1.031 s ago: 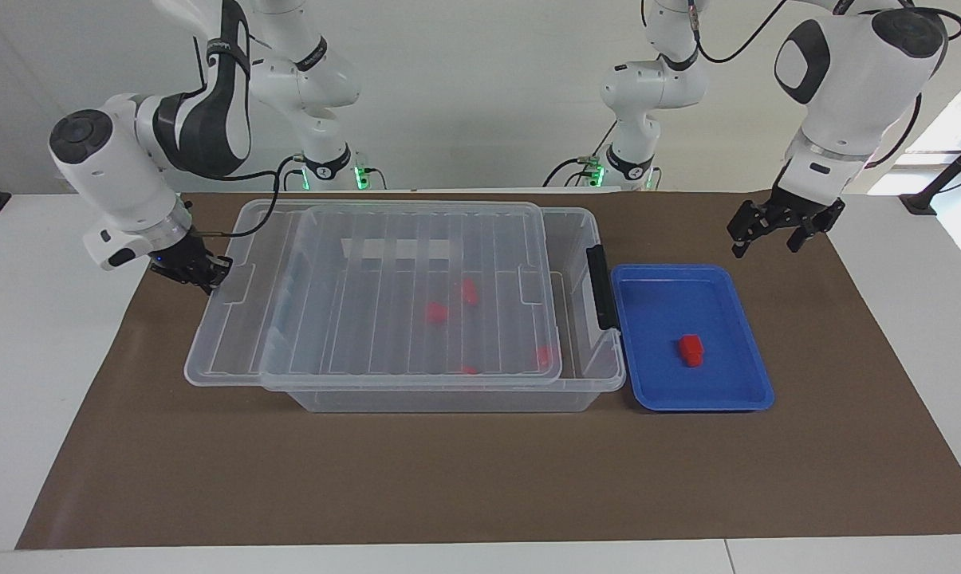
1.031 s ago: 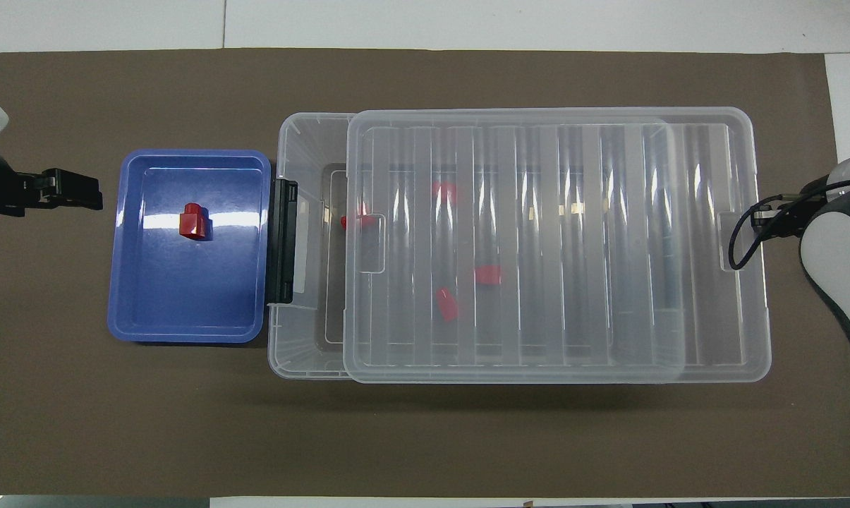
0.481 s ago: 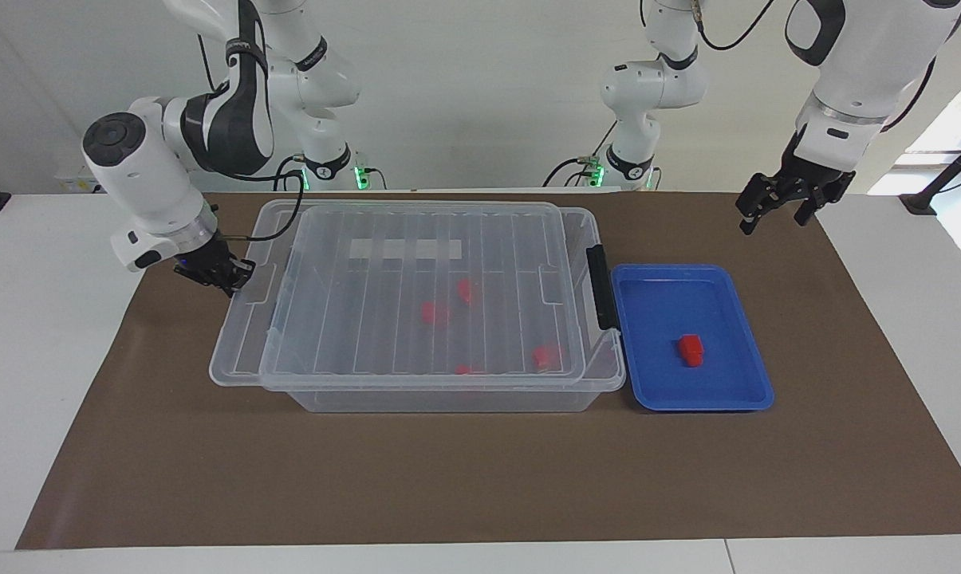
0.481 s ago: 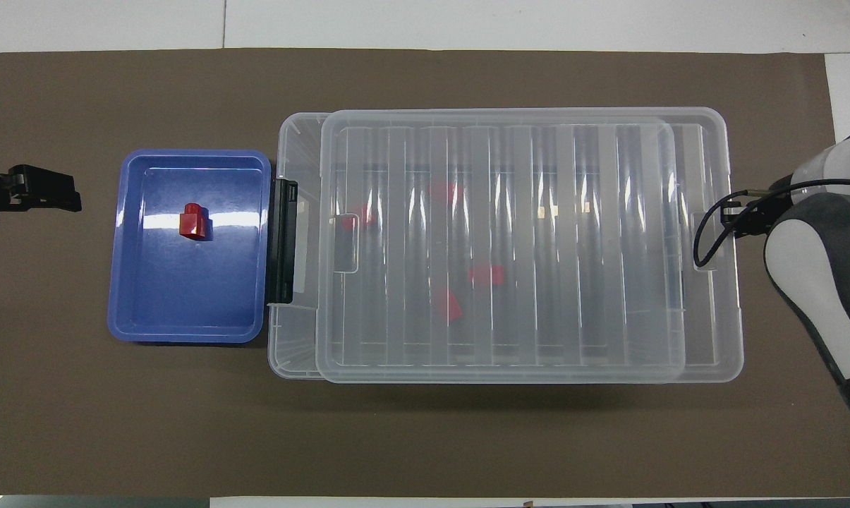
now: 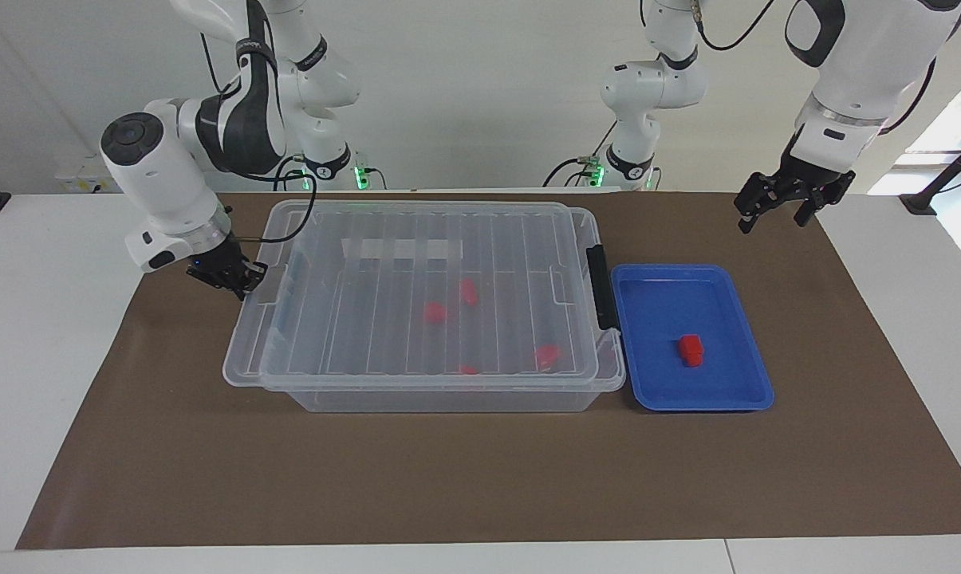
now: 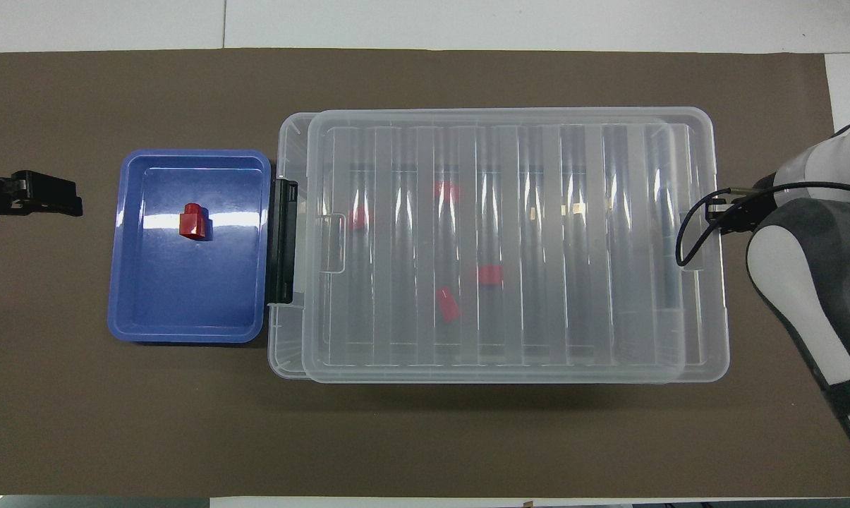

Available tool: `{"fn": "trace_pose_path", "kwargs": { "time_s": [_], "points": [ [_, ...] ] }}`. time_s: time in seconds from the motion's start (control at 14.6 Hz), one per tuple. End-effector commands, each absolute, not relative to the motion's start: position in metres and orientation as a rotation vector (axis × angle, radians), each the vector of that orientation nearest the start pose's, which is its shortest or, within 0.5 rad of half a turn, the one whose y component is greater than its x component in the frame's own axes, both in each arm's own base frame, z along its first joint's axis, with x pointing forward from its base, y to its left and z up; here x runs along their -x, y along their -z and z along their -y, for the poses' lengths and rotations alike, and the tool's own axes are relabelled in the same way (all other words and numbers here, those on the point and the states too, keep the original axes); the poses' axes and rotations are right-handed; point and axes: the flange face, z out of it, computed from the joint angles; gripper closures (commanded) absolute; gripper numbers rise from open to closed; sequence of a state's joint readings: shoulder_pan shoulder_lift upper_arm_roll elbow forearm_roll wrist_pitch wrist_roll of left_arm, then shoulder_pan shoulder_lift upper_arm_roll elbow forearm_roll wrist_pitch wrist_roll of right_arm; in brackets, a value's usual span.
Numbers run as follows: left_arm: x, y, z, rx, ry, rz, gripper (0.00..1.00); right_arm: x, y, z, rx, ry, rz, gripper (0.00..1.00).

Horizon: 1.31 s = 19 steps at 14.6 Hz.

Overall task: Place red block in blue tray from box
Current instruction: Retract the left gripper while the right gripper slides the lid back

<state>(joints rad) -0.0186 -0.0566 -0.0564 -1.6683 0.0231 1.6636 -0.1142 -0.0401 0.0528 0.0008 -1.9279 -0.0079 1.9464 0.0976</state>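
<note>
One red block (image 5: 691, 348) (image 6: 193, 221) lies in the blue tray (image 5: 663, 383) (image 6: 185, 303). The tray sits against the black-latched end of the clear box (image 5: 448, 396) (image 6: 289, 141). Several more red blocks (image 5: 435, 312) (image 6: 447, 303) show through the ribbed lid (image 5: 416, 255) (image 6: 537, 353). The lid lies flat over nearly the whole box. My right gripper (image 5: 245, 283) (image 6: 712, 214) is shut on the lid's short edge away from the tray. My left gripper (image 5: 773, 209) (image 6: 58, 201) hangs open over the mat beside the tray, holding nothing.
A brown mat (image 5: 480, 478) (image 6: 425, 437) covers the table under everything. The black latch (image 5: 600, 287) (image 6: 282, 240) stands between box and tray. A narrow strip of the box at the latch end stays uncovered.
The lid has slid toward the tray end with my right gripper on it, now covering most of the box. My left gripper rose and drew away from the tray.
</note>
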Motion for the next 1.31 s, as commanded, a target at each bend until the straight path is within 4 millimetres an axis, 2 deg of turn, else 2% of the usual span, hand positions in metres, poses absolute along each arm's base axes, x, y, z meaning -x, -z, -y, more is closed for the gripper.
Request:
{"fn": "trace_pose_path", "kwargs": {
  "time_s": [0.0, 0.14, 0.34, 0.69, 0.89, 1.03, 1.24],
  "points": [
    [-0.536, -0.618, 0.037, 3.127, 0.062, 0.033, 0.0, -0.562, -0.453, 0.012, 3.123, -0.03, -0.258, 1.0],
    [-0.536, -0.618, 0.037, 3.127, 0.062, 0.025, 0.0, -0.562, -0.453, 0.011, 3.121, -0.03, -0.268, 1.0],
    [-0.536, -0.618, 0.037, 3.127, 0.059, -0.022, 0.0, -0.562, -0.453, -0.001, 3.111, -0.031, -0.276, 1.0],
    [-0.536, -0.618, 0.045, 3.127, 0.066, -0.03, 0.0, -0.562, -0.453, -0.003, 3.109, -0.032, -0.289, 1.0],
    [-0.536, -0.618, 0.04, 3.127, 0.066, -0.016, 0.0, -0.564, -0.455, -0.002, 3.111, -0.038, -0.28, 1.0],
    [-0.536, -0.618, 0.039, 3.125, 0.064, -0.011, 0.0, -0.571, -0.474, 0.002, 3.11, -0.081, -0.276, 1.0],
    [-0.536, -0.618, 0.04, 3.125, 0.064, -0.016, 0.0, -0.582, -0.525, 0.013, 3.109, -0.153, -0.294, 1.0]
  ]
}}
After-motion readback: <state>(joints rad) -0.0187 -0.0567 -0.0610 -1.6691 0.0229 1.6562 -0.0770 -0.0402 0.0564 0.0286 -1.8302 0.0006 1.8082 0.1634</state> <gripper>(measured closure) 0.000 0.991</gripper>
